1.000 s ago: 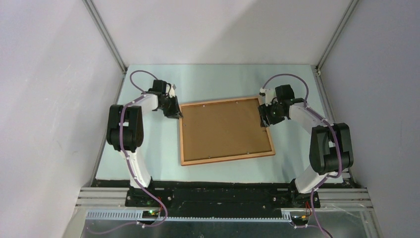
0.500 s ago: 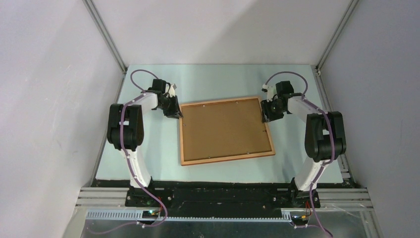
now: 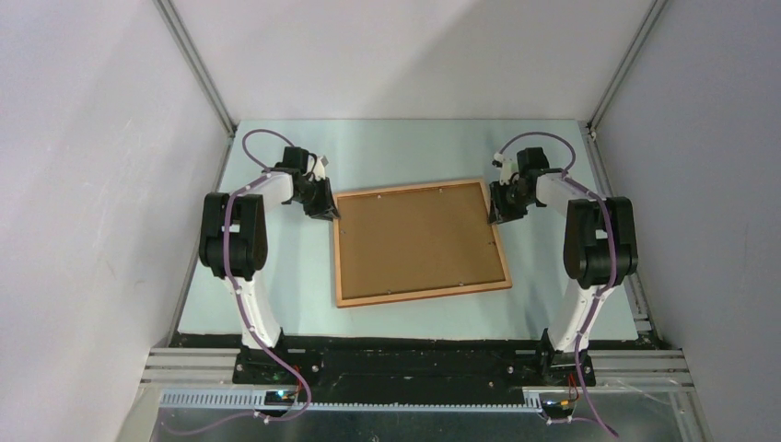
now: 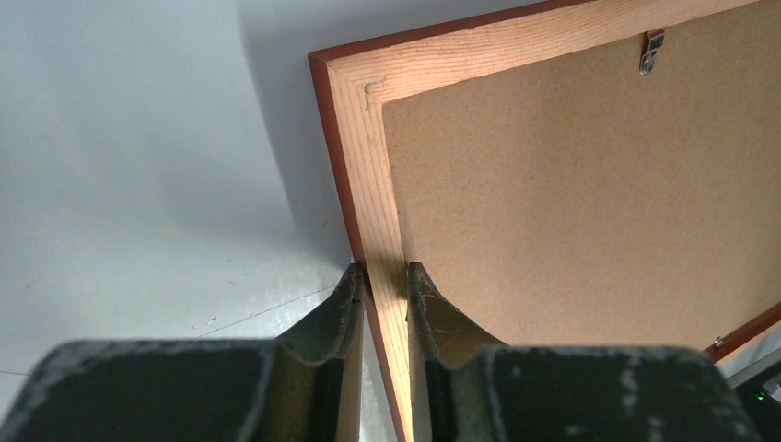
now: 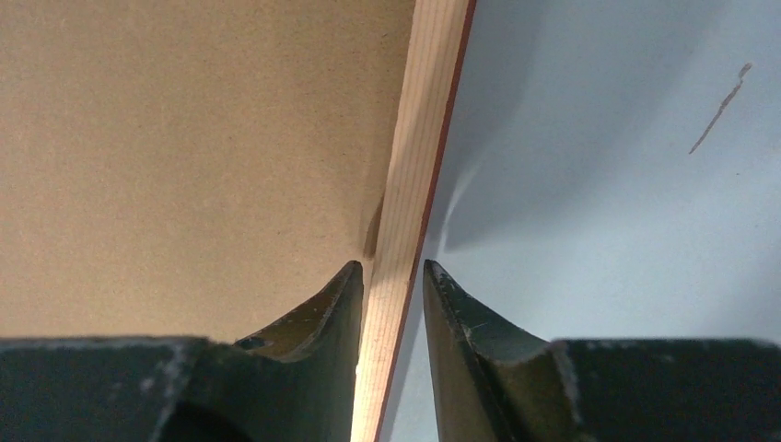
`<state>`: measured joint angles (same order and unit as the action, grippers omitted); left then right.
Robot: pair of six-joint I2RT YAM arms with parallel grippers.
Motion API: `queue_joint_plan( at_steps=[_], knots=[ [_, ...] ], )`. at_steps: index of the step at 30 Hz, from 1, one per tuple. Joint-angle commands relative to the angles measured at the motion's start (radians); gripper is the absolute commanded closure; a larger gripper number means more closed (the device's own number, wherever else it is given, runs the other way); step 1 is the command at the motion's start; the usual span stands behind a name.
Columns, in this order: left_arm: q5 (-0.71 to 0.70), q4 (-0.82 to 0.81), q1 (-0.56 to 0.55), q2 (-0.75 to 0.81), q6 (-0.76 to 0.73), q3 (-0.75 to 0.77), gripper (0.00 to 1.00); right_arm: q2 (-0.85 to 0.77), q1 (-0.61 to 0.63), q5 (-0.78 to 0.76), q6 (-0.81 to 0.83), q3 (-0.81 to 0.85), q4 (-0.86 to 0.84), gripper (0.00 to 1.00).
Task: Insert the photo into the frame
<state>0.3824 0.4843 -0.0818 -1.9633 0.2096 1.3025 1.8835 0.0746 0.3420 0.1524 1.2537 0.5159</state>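
Note:
The frame (image 3: 419,293) lies face down in the middle of the table, with the brown backing board (image 3: 414,241) filling its back. The photo is hidden. My left gripper (image 3: 327,212) is at the frame's left rail near the far corner. In the left wrist view both fingers of the left gripper (image 4: 382,272) press that wooden rail (image 4: 373,184). My right gripper (image 3: 495,214) is at the right rail near its far end. In the right wrist view the right gripper (image 5: 394,269) straddles the rail (image 5: 419,138): the inner finger is still just clear of it, and a narrow gap shows at the outer finger.
A small metal clip (image 4: 651,51) sits at the board's far edge. The pale table surface (image 3: 414,152) extends behind the frame to the back wall. Grey side walls stand close to both arms.
The right arm has drawn in toward the frame's right rail and its jaws have narrowed round it. The left arm and the frame have not moved.

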Motion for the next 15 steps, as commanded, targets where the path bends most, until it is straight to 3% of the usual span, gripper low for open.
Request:
queue_joint_plan(
  at_steps=[1, 9, 15],
  knots=[
    [0.062, -0.005, 0.002, -0.014, -0.011, 0.028, 1.0, 0.026, -0.02, 0.062, -0.028, 0.04, -0.002, 0.67],
    [0.089, -0.004, 0.004, -0.029, -0.009, 0.067, 1.0, 0.044, -0.025, 0.072, -0.044, 0.041, -0.009, 0.86],
    [0.16, -0.003, 0.003, -0.077, -0.005, 0.136, 1.0, 0.059, -0.028, 0.043, -0.054, 0.039, -0.005, 0.94]
  ],
)
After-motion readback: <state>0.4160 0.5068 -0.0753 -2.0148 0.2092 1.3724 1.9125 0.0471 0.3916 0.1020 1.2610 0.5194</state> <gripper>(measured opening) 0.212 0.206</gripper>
